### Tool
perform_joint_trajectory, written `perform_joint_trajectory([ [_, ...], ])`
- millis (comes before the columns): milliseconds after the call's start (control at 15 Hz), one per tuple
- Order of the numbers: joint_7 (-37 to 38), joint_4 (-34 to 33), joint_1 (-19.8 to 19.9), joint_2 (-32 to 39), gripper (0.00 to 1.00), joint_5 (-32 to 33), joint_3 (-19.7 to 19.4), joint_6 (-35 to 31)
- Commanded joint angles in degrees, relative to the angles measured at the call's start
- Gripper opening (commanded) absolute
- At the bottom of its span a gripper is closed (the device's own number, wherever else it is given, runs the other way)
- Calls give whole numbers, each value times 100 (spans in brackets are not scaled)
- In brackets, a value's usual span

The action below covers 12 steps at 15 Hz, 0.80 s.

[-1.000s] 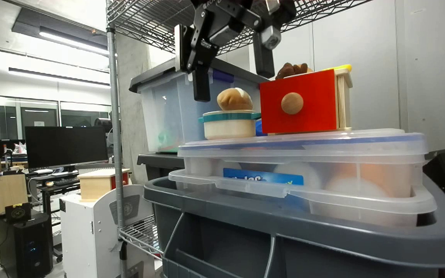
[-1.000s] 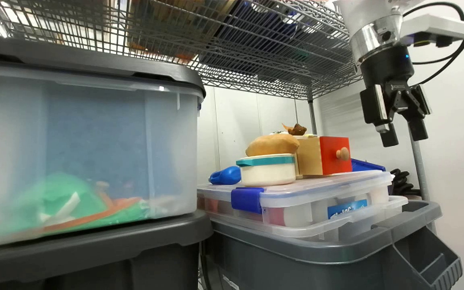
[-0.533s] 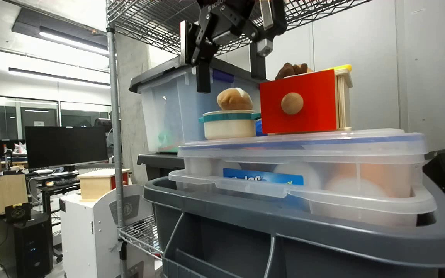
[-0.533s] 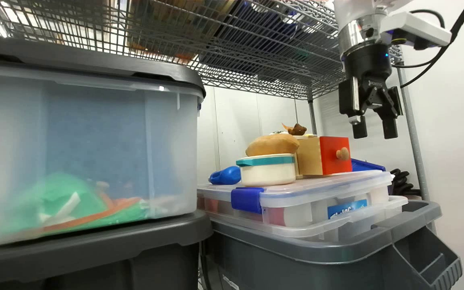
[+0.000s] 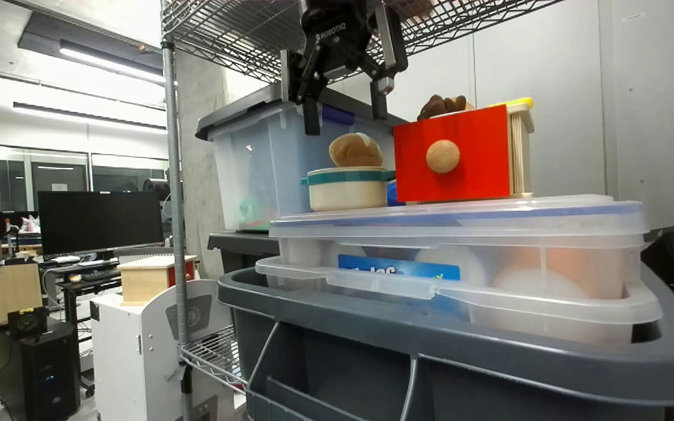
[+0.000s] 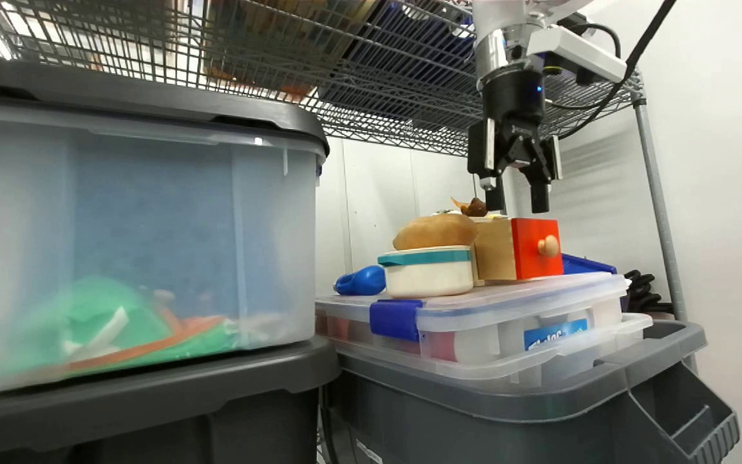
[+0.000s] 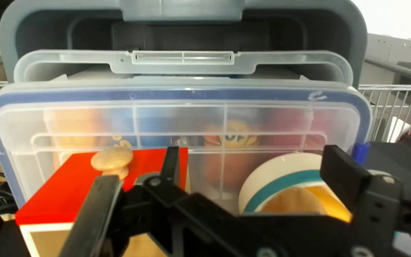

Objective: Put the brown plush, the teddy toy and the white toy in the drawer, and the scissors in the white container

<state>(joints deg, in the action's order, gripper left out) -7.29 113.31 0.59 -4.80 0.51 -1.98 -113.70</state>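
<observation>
“ROBOTIQ” on the end effector (image 5: 345, 114); cut-off lettering, apparently “…loc”, on the blue label (image 5: 412, 268).

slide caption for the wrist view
View past the open tool: red drawer and teal-banded white container on a clear lid.

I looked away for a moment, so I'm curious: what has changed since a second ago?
The black gripper has moved: in an exterior view it went left across the picture, towards the red drawer. It took hold of nothing and let nothing go; its jaws stayed open. The drawer, the bun-shaped plush on the teal-rimmed white container and the dark brown toy stayed put.
</observation>
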Motion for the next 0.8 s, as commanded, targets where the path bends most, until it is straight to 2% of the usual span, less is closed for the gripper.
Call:
perform_joint_trajectory([
  [0,-63,-433,-13,192,100,-57,48,62],
  [733,-332,-759,-56,382,100,-416,119,-69],
])
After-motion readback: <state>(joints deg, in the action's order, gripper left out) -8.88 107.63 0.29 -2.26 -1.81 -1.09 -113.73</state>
